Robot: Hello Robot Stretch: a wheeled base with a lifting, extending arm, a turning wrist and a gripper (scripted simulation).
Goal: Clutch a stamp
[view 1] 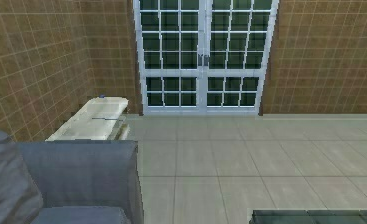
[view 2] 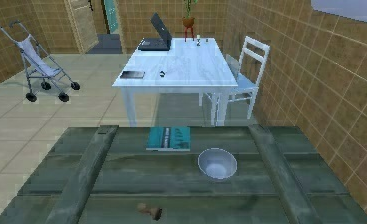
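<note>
Whether the pincer is apart, together or clamped on anything cannot be told, and neither can the arm's pose.

In the arm side view a dark green plank table (view 2: 81, 170) spans the foreground. Three things lie on it. One grey bowl (view 2: 217, 163) sits upright right of the middle, its inside plain grey. One blue book (view 2: 169, 137) lies flat just up and left of the bowl, apart from it. One small brown knobbed thing (view 2: 143, 209) lies on its side near the bottom edge, well apart from both. By its shape it may be the stamp, but it is too small to be sure.

Beyond the plank table stands one white table (view 2: 191, 72). It carries one dark laptop (view 2: 157, 35) at its far end, one flat dark item (view 2: 132, 74) near its left edge and a few tiny things too small to name. One white chair (view 2: 249, 62) stands at its right side. One stroller (view 2: 36, 65) is parked well to the left on the tiled floor.

The forward view shows a white-framed glass door (view 1: 204, 50) with two leaves, set in a brown tiled wall. One grey sofa (view 1: 81, 180) sits at the lower left, and one low white bench (view 1: 96, 118) stands behind it against the wall.
</note>
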